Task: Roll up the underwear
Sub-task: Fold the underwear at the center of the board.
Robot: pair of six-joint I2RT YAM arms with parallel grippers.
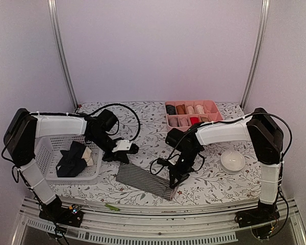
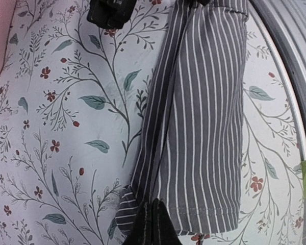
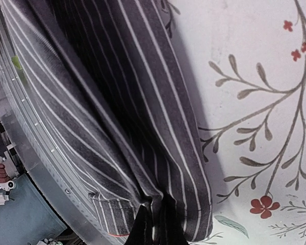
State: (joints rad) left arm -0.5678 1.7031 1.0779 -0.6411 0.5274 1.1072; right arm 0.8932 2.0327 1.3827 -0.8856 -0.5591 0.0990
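The grey-and-white striped underwear (image 1: 144, 179) lies folded into a long band near the table's front edge. My left gripper (image 1: 121, 159) is shut on its left end; in the left wrist view the closed fingers (image 2: 153, 224) pinch a fold at the hem of the band (image 2: 204, 112). My right gripper (image 1: 172, 179) is shut on the right end. Seen from the right wrist, the gripper (image 3: 160, 229) bunches the striped cloth (image 3: 117, 102) between closed fingers. More underwear, black (image 1: 71, 159) and cream (image 1: 88, 157), lies in the basket.
A white mesh basket (image 1: 48, 148) stands at the left. A pink divided tray (image 1: 212, 106) with rolled garments is at the back right. A white bowl (image 1: 232, 161) sits right of my right gripper. The metal front rail (image 2: 296, 66) runs right beside the cloth.
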